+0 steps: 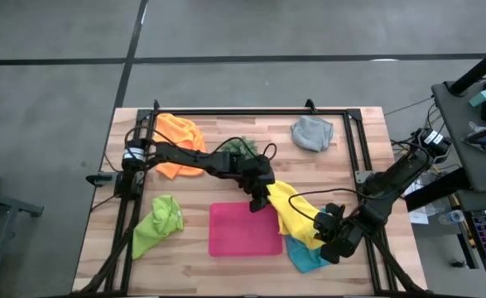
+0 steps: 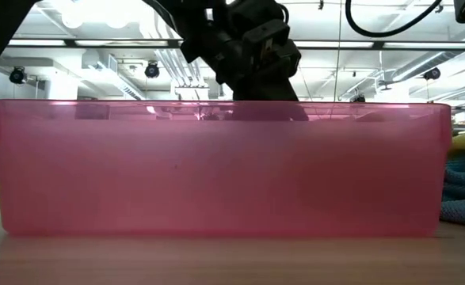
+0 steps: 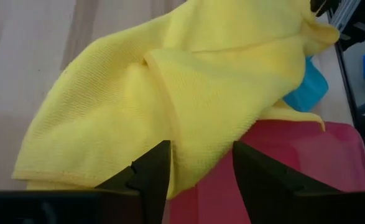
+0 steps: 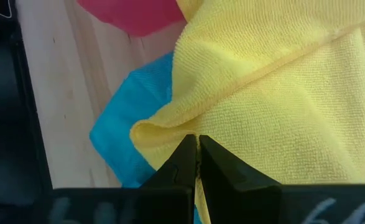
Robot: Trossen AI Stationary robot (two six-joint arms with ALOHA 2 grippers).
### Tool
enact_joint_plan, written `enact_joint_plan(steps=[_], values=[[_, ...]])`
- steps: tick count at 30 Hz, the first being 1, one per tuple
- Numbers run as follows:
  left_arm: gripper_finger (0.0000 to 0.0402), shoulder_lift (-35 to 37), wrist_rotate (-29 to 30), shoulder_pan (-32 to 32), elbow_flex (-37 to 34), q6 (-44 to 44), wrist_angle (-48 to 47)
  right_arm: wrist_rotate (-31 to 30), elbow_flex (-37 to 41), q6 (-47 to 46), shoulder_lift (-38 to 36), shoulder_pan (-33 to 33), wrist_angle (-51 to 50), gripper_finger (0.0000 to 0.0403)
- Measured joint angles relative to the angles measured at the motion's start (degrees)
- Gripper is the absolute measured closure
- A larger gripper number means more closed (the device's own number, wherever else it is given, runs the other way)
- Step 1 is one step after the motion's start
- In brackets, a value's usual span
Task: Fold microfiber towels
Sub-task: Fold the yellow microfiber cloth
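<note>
Jaws first: our right gripper (image 4: 196,163) has its jaws pressed together on a fold at the edge of the yellow towel (image 1: 295,212), low and right of centre in the high view, while our left gripper (image 3: 201,167) sits at the towel's other end near the middle of the frame, its jaws parted on either side of a yellow hem; we cannot tell whether they grip it or only straddle it. Between the two, the yellow towel stretches as a slack, creased band running diagonally from the frame's centre down to the right, one end draped over the corner of the pink tray (image 1: 244,229) and the other lying on the light blue towel (image 1: 306,257). We judge the task barely begun: none of the towels shows a neat fold. On the counter (image 1: 209,132), the orange towel (image 1: 180,141) lies rumpled at upper left, the grey towel (image 1: 312,132) is bunched at upper right, the lime green towel (image 1: 156,222) is crumpled at lower left, and the light blue one is half buried under the yellow. All five appear left to do, with the yellow one in hand now. Its surface looks soft and finely looped, with a stitched border and deep, loose wrinkles.
</note>
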State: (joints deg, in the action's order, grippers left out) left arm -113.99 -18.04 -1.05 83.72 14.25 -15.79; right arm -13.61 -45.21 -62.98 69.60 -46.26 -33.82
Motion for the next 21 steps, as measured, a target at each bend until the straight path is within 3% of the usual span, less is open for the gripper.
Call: enact_joint_plan(steps=[9, 13, 17, 21], values=[[0.0343, -0.3, -0.1, 1.1, -0.2, -6.3, 1.4, -3.3, 0.0, -1.7, 0.0, 0.0, 0.0, 0.0394], [0.0394, 0.3, 1.3, 3.6, -0.3, -16.4, 2.6, -4.5, 0.0, -4.1, 0.0, 0.0, 0.5, 0.0379], [0.0399, 2.5, 6.9, 7.3, -0.3, -32.4, 3.4, -6.3, 0.0, -4.5, -0.1, 0.0, 0.7, 0.0337], [0.04, 4.5, 16.2, 10.3, -0.3, -46.1, 3.9, -12.4, 0.0, -2.4, -1.5, 0.4, 0.6, 0.0286]])
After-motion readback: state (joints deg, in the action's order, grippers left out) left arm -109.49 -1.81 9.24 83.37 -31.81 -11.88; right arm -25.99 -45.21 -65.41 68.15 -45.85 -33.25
